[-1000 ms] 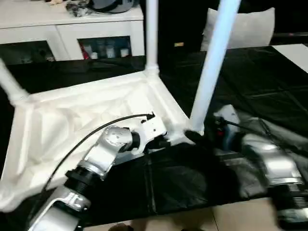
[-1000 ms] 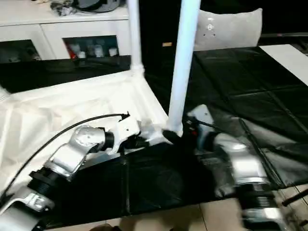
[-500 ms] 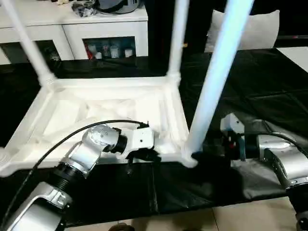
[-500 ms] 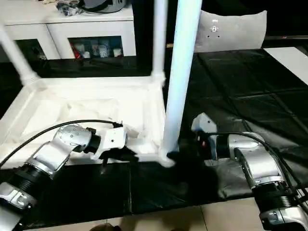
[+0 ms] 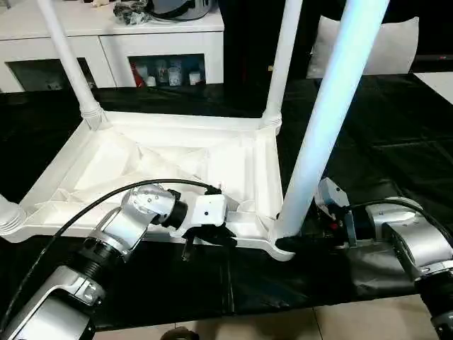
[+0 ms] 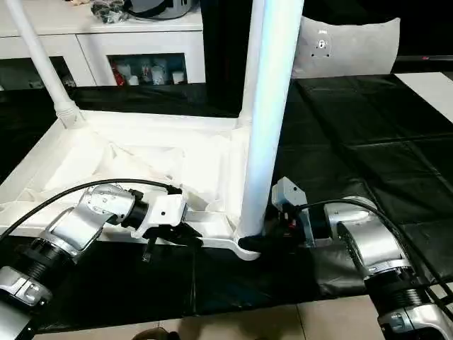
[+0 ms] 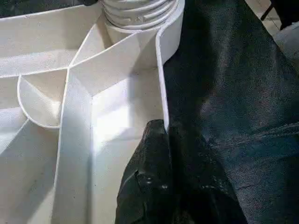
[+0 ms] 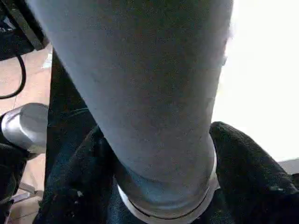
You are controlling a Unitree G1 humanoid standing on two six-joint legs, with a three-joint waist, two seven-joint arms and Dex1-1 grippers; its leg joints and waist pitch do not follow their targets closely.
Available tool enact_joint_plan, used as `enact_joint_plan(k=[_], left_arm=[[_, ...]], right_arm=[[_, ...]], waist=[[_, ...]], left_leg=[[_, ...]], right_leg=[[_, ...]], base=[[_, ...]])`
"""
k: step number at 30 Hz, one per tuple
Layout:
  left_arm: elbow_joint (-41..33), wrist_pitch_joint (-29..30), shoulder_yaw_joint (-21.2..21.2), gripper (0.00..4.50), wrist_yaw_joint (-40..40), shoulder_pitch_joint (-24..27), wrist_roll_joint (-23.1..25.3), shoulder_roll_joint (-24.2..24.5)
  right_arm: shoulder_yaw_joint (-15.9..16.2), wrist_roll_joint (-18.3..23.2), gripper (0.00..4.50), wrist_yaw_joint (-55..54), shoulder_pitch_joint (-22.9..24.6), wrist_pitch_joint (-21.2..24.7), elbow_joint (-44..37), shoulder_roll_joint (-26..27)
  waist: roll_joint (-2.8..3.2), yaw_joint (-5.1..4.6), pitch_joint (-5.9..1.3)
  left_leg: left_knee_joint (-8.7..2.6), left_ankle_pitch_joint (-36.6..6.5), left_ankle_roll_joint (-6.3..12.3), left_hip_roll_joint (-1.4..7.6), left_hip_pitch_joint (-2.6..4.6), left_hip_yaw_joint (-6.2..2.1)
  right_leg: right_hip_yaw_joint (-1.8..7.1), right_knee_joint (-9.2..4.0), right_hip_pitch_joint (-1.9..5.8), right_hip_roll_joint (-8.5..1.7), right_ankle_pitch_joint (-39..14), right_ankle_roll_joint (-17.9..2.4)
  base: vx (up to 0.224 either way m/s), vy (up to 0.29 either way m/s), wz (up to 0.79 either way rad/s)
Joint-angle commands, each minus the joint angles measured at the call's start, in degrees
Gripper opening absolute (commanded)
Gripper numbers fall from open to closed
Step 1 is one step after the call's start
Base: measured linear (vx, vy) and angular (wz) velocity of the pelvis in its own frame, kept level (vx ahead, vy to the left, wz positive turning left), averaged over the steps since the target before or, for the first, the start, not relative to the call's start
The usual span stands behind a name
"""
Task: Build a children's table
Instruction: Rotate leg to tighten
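The children's table lies upside down on a black mat, its ribbed white top [image 5: 177,152] facing up. Three legs stand in corner sockets: near right [image 5: 333,106], far right [image 5: 287,57], far left [image 5: 67,57]. A white collar [image 5: 7,216] shows at the near left corner. My left gripper [image 5: 212,237] is shut on the top's thin near rim [image 7: 161,84], close to the near right socket. My right gripper [image 8: 163,186] hugs the base of the near right leg [image 8: 149,93], one black finger [image 8: 247,172] pressed on each side of it.
A white cabinet [image 5: 163,42] with dark glass doors stands behind the table. A grey cushion [image 5: 396,42] leans at the back right. The black mat [image 5: 396,127] runs on to the right. Tiled floor [image 5: 354,322] shows at the near edge.
The whole picture has shifted, so the camera moved. My right gripper's fingers have closed in on the near right leg's base. My left gripper still holds the rim.
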Motion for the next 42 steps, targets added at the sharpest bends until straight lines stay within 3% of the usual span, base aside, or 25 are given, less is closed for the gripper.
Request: enact_joint_plan(k=[1, 6, 7, 9, 10, 11, 13, 16, 17, 18, 19, 21, 22, 23, 30, 37, 40, 42], left_arm=[[0.0, -0.3, -2.5, 0.0, -2.8, -0.2, 0.4, -0.2], [-3.8, 8.1, 1.0, 0.0, 0.4, 1.5, -3.4, -2.6], [-4.5, 10.1, 1.6, 0.0, 2.4, 1.8, -3.3, -3.3], [-5.6, 13.5, 2.6, 0.0, 6.4, 2.1, -3.1, -5.0], [-5.6, 13.5, 2.6, 0.0, 6.4, 2.1, -3.1, -5.0], [-6.0, 15.0, 3.1, 0.0, 8.0, 2.2, -3.1, -5.8], [-7.3, 19.1, 4.4, 0.0, 14.5, 2.2, -2.7, -9.5], [-8.3, 22.1, 5.5, 0.0, 19.2, 2.3, -2.2, -12.6], [-8.5, 23.3, 6.1, 0.0, 21.5, 2.2, -2.0, -14.3], [-8.8, 24.6, 6.6, 0.0, 24.0, 2.2, -1.6, -15.8], [-8.4, 24.2, 6.7, 0.0, 26.4, 2.0, -0.7, -17.2], [-8.4, 23.4, 6.6, 0.0, 26.3, 2.0, -0.8, -17.1], [-8.5, 23.5, 6.7, 0.0, 26.2, 2.0, -0.9, -17.0], [-8.6, 23.6, 6.7, 0.0, 26.3, 2.0, -0.8, -16.8], [-8.0, 20.9, 5.9, 0.0, 24.6, 2.3, 1.0, -13.5], [-4.9, 13.1, 4.5, 0.0, 17.9, 2.7, 2.0, -7.2], [-4.5, 9.5, 3.5, 0.0, 13.9, 2.9, 1.4, -5.1], [-3.8, 6.6, 2.1, 0.0, 10.2, 2.8, 1.1, -3.2]], right_arm=[[0.2, 0.4, 2.75, 0.0, 0.4, 0.4, -0.7, 0.3], [-3.5, 3.4, 2.67, -7.7, 0.4, 4.8, -1.1, 5.0], [-4.2, 2.8, 2.67, -11.8, -0.3, 6.3, -0.4, 6.8], [-5.0, 1.1, 2.67, -18.6, -1.5, 7.8, 1.2, 9.7], [-5.0, 1.1, 2.65, -18.6, -1.5, 7.8, 1.2, 9.7], [-5.3, 0.5, 2.65, -21.2, -1.8, 8.1, 1.9, 10.9], [-5.9, -1.5, 2.64, -29.2, -3.2, 9.1, 4.0, 14.8], [-6.4, -3.0, 2.64, -34.5, -3.8, 10.1, 4.8, 17.6], [-6.9, -3.5, 2.64, -37.4, -4.2, 10.7, 5.5, 19.0], [-7.4, -4.2, 2.64, -40.7, -4.6, 10.8, 6.1, 20.4], [-7.8, -5.6, 2.64, -44.9, -5.2, 8.3, 7.5, 21.8], [-8.2, -4.3, 2.64, -43.4, -4.9, 7.7, 7.1, 22.1], [-8.4, -3.7, 2.99, -42.7, -4.7, 7.9, 6.9, 22.2], [-8.7, -3.4, 3.2, -42.5, -4.6, 8.1, 6.5, 22.3], [-9.0, -2.4, 3.83, -38.7, -3.0, 8.7, 3.7, 20.1], [-7.3, -1.6, 4.44, -25.8, 0.3, 4.4, 0.2, 11.2], [-7.3, -1.4, 4.44, -21.4, 0.7, 3.5, -0.2, 8.0], [-6.8, -2.1, 4.44, -18.4, 0.5, 1.7, 0.2, 5.3]], waist=[[-0.74, -0.17, -3.87], [-0.39, -0.26, -3.82], [-0.61, -0.59, -3.75], [-0.33, -1.04, -3.63], [-0.52, -1.88, -3.58], [-0.52, -1.88, -3.58], [-0.53, -3.13, -3.43], [-0.64, -3.82, -3.57], [-0.93, -3.92, -3.57], [-0.76, -4.01, -3.54], [-0.8, -4.11, -3.62], [-0.77, -4.22, -3.69], [-1.04, -4.18, -3.76], [-0.85, -4.08, -3.8], [-0.61, -3.46, -3.9], [-0.43, -2.41, -3.88], [-0.38, -2.05, -3.75], [-0.67, -1.79, -3.76]], left_leg=[[-3.86, -13.9, 3.0, 3.45, 1.24, -1.03], [-3.93, -13.5, 2.99, 3.42, 1.12, -1.09], [-3.99, -13.7, 2.64, 3.28, 1.01, -1.14], [-4.24, -14.7, 1.78, 3.27, 0.96, -1.27], [-4.18, -17.3, 0.35, 2.96, 1.29, -1.41], [-4.18, -17.3, 0.35, 2.96, 1.29, -1.41], [-4.21, -18.4, -0.29, 2.89, 1.1, -1.55], [-4.11, -18.3, 0.03, 2.77, 1.05, -1.49], [-4.03, -18.0, 0.31, 2.73, 1.05, -1.38], [-3.95, -17.3, 0.67, 2.67, 1.03, -1.35], [-3.91, -16.5, 0.92, 2.72, 0.98, -1.34], [-3.82, -16.5, 1.11, 2.63, 0.94, -1.3], [-3.81, -16.0, 1.69, 2.65, 0.83, -1.26], [-3.8, -15.2, 2.24, 2.68, 0.8, -1.24], [-3.79, -13.8, 3.07, 2.81, 0.78, -1.18], [-3.81, -14.5, 3.17, 3.0, 1.06, -1.12], [-3.93, -15.2, 3.07, 3.11, 1.07, -1.09], [-3.86, -15.3, 2.91, 3.11, 1.15, -1.01]], right_leg=[[2.52, -4.04, 2.47, -3.55, -14.4, -13.5], [2.42, -3.99, 2.48, -3.46, -14.2, -13.9], [2.37, -4.03, 2.51, -3.37, -14.9, -13.7], [2.36, -4.08, 2.44, -3.36, -16.4, -13.2], [2.24, -4.59, 2.32, -3.47, -20.7, -12.1], [2.24, -4.59, 2.32, -3.47, -20.7, -12.1], [2.21, -4.88, 2.13, -3.4, -23.1, -11.1], [2.23, -4.92, 2.13, -3.24, -21.7, -11.0], [2.31, -5.05, 2.07, -3.24, -21.6, -11.0], [2.34, -5.05, 2.02, -3.27, -21.4, -11.1], [2.32, -5.04, 2.0, -3.27, -20.8, -11.1], [2.27, -5.13, 2.0, -3.26, -20.8, -10.9], [2.3, -5.13, 2.15, -3.23, -19.9, -10.8], [2.35, -4.9, 2.18, -3.14, -18.2, -11.1], [2.35, -4.72, 2.34, -3.11, -15.9, -11.2], [2.35, -4.68, 2.41, -3.09, -15.0, -11.3], [2.46, -4.6, 2.29, -3.23, -15.2, -11.7], [2.46, -4.62, 2.21, -3.26, -15.9, -11.8]], base=[[0.0, 0.0, 0.0], [0.0, 0.0, 0.0], [0.0, 0.0, 0.0], [0.0, 0.0, 0.0], [0.0, 0.0, 0.0], [0.0, 0.0, 0.0], [0.0, 0.0, 0.0], [0.0, 0.0, 0.0], [0.0, 0.0, 0.0], [0.0, 0.0, 0.0], [0.0, 0.0, 0.0], [0.0, 0.0, 0.0], [0.0, 0.0, 0.0], [0.0, 0.0, 0.0], [0.0, 0.0, 0.0], [0.0, 0.0, 0.0], [0.0, 0.0, 0.0], [0.0, 0.0, 0.0]])
